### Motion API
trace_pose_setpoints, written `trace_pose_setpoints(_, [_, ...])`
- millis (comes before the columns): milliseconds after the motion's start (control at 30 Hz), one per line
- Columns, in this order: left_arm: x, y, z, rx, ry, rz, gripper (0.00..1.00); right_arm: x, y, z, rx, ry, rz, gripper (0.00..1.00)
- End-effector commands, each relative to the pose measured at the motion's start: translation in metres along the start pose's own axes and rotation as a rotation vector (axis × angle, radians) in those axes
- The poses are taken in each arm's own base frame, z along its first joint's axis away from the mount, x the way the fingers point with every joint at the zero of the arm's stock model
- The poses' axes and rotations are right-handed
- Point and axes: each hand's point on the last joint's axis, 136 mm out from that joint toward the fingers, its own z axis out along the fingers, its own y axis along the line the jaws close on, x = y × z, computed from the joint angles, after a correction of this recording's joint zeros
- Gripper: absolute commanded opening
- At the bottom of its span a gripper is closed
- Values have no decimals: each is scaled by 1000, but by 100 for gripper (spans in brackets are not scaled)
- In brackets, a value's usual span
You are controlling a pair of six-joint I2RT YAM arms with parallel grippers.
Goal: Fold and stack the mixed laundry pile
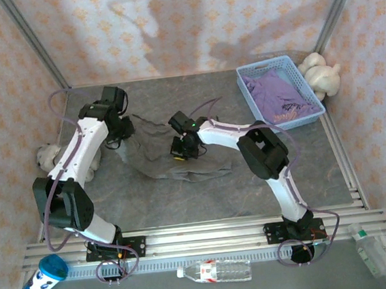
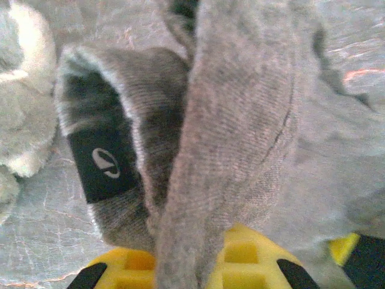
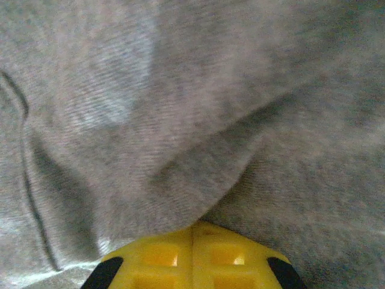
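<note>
Top external view: the grey garment (image 1: 157, 158) is gripped by both arms, at the start of a fold.
The left end effector (image 2: 189, 265) pinches a thick hem band. The right end effector (image 3: 192, 241) is pressed together on a raised ridge of the same cloth, which lies crumpled at mid-worktop (image 1: 185, 200). The purple T-shirt (image 1: 277, 95) sits in the basket (image 1: 294, 121) at the far right corner. The likely next move is to release the right hold and then the left, letting go of the cloth. Open room lies toward the near edge, while a plush toy (image 1: 44, 157) crowds the left arm.
</note>
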Motion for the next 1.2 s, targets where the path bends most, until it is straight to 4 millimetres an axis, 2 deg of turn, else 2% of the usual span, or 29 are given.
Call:
trace_pose_setpoints(0, [-3,-5,-24,-81,-22,112,0,9,12,19,-20,69,12,1])
trace_pose_setpoints(100, [-2,-18,-22,-119,-3,160,0,1,24,8,-39,38,-15,3])
trace_pose_setpoints(167, [-1,-26,-17,-148,5,188,0,-5,25,-11,-46,6,-22,7])
trace_pose_setpoints(233, [0,-35,-15,-158,10,204,2,-12,18,-34,-55,-30,-12,10])
trace_pose_setpoints(333, [0,-48,-12,-169,8,228,2,-22,-6,-70,-54,-95,15,17])
trace_pose_setpoints(433, [0,-61,-13,-196,2,272,2,-25,-44,-100,-6,-148,35,25])
trace_pose_setpoints(500, [1,-70,-13,-218,-3,307,2,-25,-76,-110,56,-163,52,31])
trace_pose_setpoints(567, [4,-82,-14,-232,-9,344,3,-24,-111,-110,106,-147,112,35])
trace_pose_setpoints(667, [8,-96,-13,-251,-15,379,3,-19,-148,-102,132,-110,172,35])
trace_pose_setpoints(767, [14,-114,-11,-248,-12,403,3,-13,-170,-92,185,-77,173,33])
trace_pose_setpoints(933, [21,-152,-23,-186,-42,432,4,-6,-181,-72,189,-38,198,20])
trace_pose_setpoints(1067, [34,-184,-29,-144,-51,469,4,-2,-184,-62,175,-14,220,18])
trace_pose_setpoints(1167, [47,-204,-26,-117,-45,489,4,0,-187,-62,185,-10,223,17])
